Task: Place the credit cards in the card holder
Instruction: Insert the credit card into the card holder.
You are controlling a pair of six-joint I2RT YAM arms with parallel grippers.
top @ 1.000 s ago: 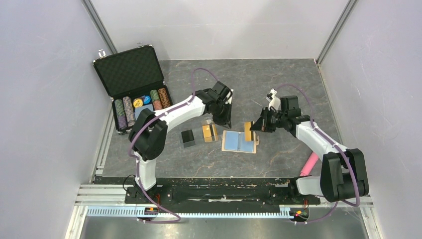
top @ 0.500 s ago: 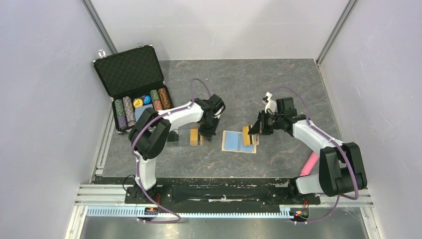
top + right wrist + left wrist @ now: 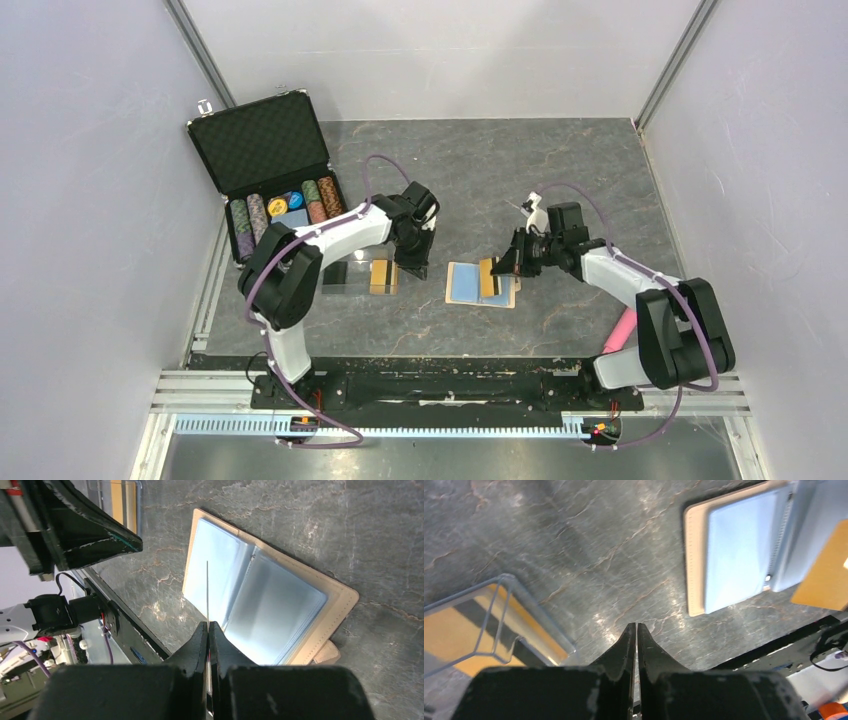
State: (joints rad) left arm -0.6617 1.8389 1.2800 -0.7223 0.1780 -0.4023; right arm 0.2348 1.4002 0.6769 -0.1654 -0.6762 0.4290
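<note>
Since a second ago my left arm has swung toward the case, the clear sleeves (image 3: pixel 358 277) sliding along with it, and my right arm has carried its card over the wallet. At far left the black case (image 3: pixel 268 165) stands open with chips in it. The tan card holder (image 3: pixel 462 283) lies open, blue lining up. My left gripper (image 3: pixel 634 627) is pressed closed on nothing, just beside the sleeves that hold the sleeved gold card (image 3: pixel 381 277) and the black card (image 3: pixel 335 272). My right gripper (image 3: pixel 208 625) pinches the second gold card (image 3: pixel 487 278) edge-on above the holder's pockets.
</note>
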